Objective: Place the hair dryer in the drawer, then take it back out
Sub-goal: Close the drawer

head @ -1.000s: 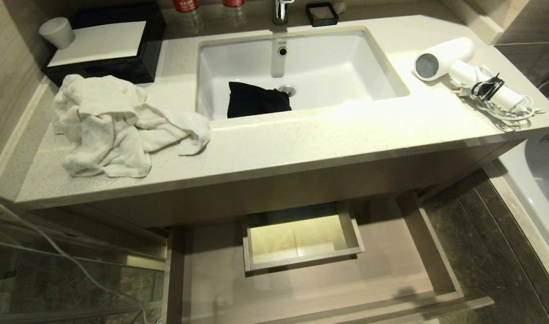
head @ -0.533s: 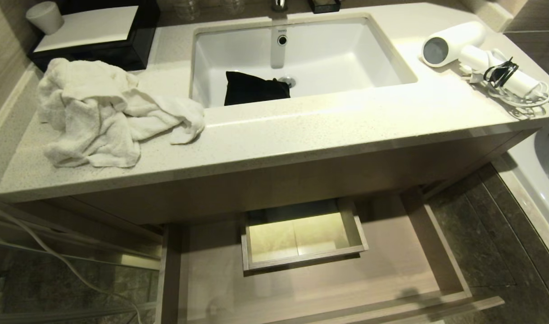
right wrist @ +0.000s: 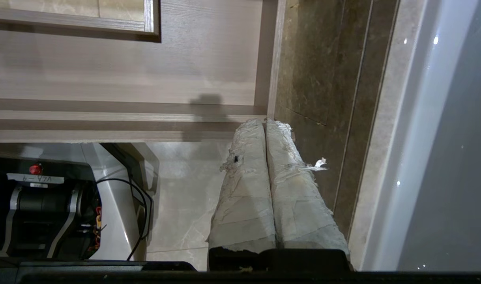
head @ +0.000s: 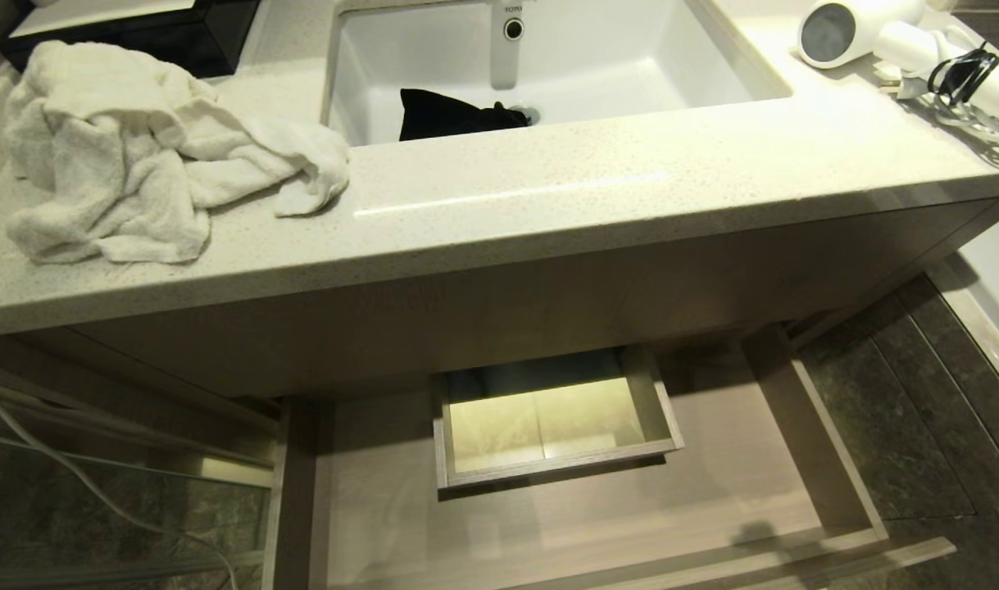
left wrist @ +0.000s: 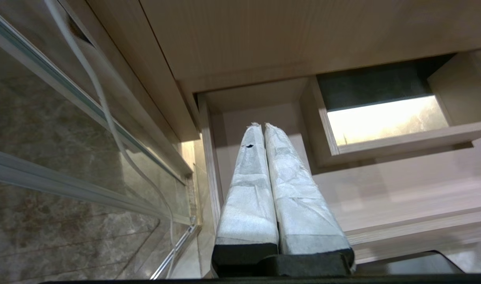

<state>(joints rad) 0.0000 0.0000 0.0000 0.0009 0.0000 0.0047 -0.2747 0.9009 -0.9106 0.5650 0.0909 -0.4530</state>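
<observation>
Fingers pressed together on both grippers, left (left wrist: pixel 262 125), right (right wrist: pixel 265 121), hair dryer (head: pixel 892 37) cut off at frame edge

The only brand mark stands on the sink's overflow fitting (head: pixel 507 41), at the back wall of the basin: small dark letters that seem to read "TOTO". In the right wrist view, a white handwritten label (right wrist: pixel 35 178) on the robot base is upside down.

Countertop (head: pixel 548 197) with towel (head: pixel 122 147), hair dryer (head: pixel 884 33)
</observation>
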